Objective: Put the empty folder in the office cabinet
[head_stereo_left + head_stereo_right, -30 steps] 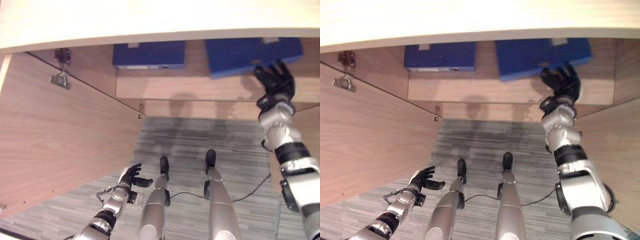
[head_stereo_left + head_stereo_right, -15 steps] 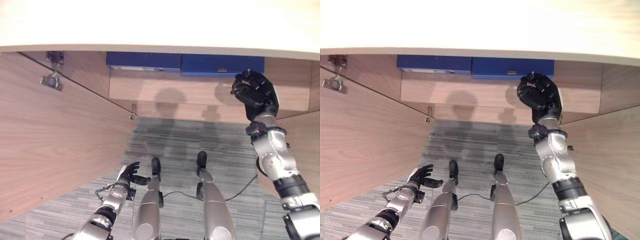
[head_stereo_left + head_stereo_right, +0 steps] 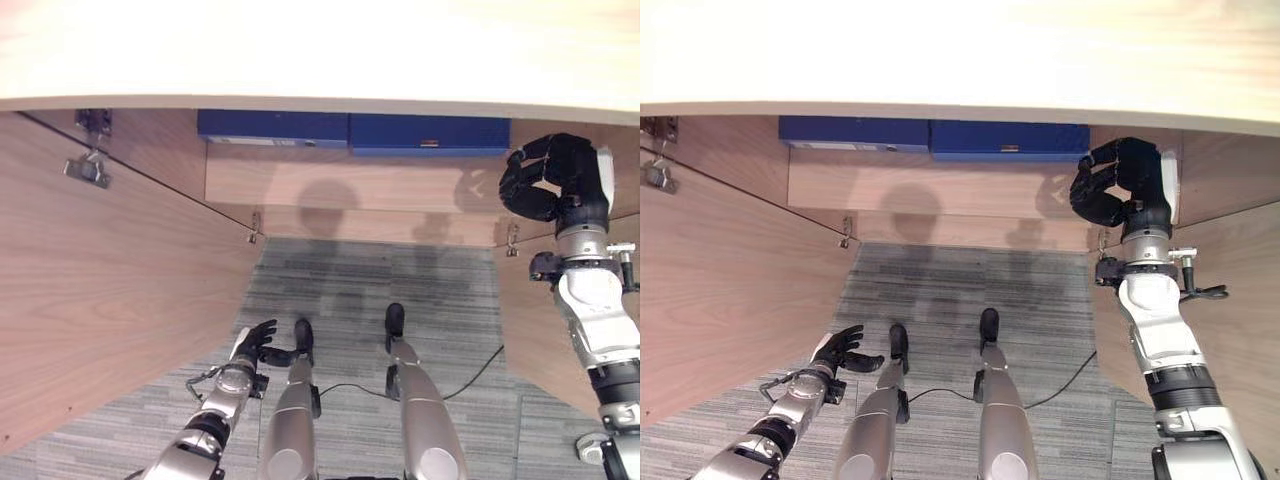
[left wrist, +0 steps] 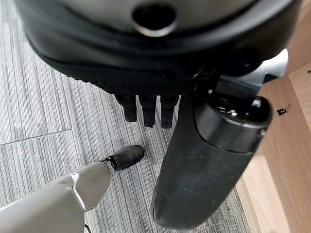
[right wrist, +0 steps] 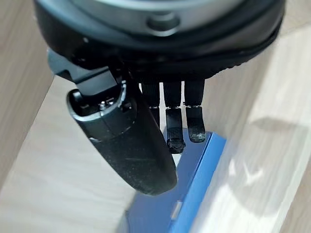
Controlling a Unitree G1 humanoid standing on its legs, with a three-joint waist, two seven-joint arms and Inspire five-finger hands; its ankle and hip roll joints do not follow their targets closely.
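Your right hand (image 3: pixel 556 180) hangs curled and empty just off the cabinet shelf (image 3: pixel 340 180), where the blue folder (image 3: pixel 430 134) lies beside another folder (image 3: pixel 272 127); placing looks nearly done, so next push the blue folder with that hand, left hand (image 3: pixel 252 345) relaxed low

Grey striped carpet floor (image 3: pixel 350 290) runs up the middle here, laid in square tiles whose stripes all run in the same direction, and soft shadows fall across it near the wood. On the left swings a wide light-brown wood-grain door panel (image 3: pixel 90 300) with two silver metal hinges (image 3: pixel 85 170), one high up and one smaller lower down (image 3: pixel 254 228), while a matching wooden panel (image 3: pixel 1240 330) stands on the right. Across the top stretches a pale cream wooden ledge (image 3: pixel 320 50), brightly lit, with a light wooden shelf board (image 3: pixel 350 185) just below it.
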